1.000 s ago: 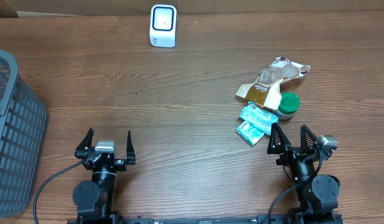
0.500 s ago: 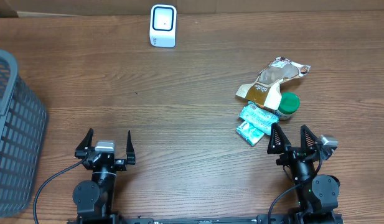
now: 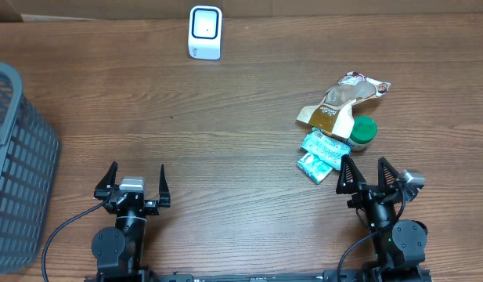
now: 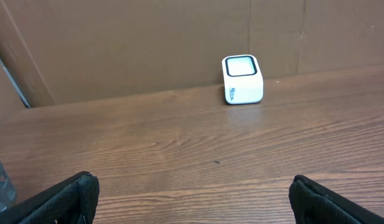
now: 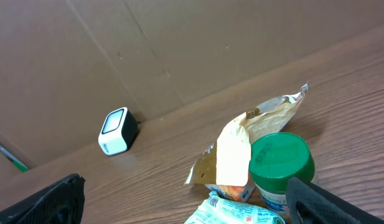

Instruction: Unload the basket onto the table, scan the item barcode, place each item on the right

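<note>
A white barcode scanner [image 3: 205, 32] stands at the table's far edge, also seen as a small white box [image 4: 243, 79] [image 5: 115, 131]. A cluster of items lies at the right: a brown snack pouch [image 3: 343, 100] [image 5: 251, 135], a green-lidded jar [image 3: 362, 131] [image 5: 282, 159] and teal packets [image 3: 320, 154] [image 5: 236, 213]. My right gripper [image 3: 370, 177] [image 5: 187, 202] stands open just in front of this cluster, holding nothing. Low at the near left, my left gripper [image 3: 136, 182] [image 4: 193, 200] is open and empty above bare wood.
A grey mesh basket [image 3: 12, 164] fills the left edge of the table. A brown cardboard wall [image 4: 148, 43] backs the table behind the scanner. Bare wood [image 3: 225, 141] lies between the arms and the scanner.
</note>
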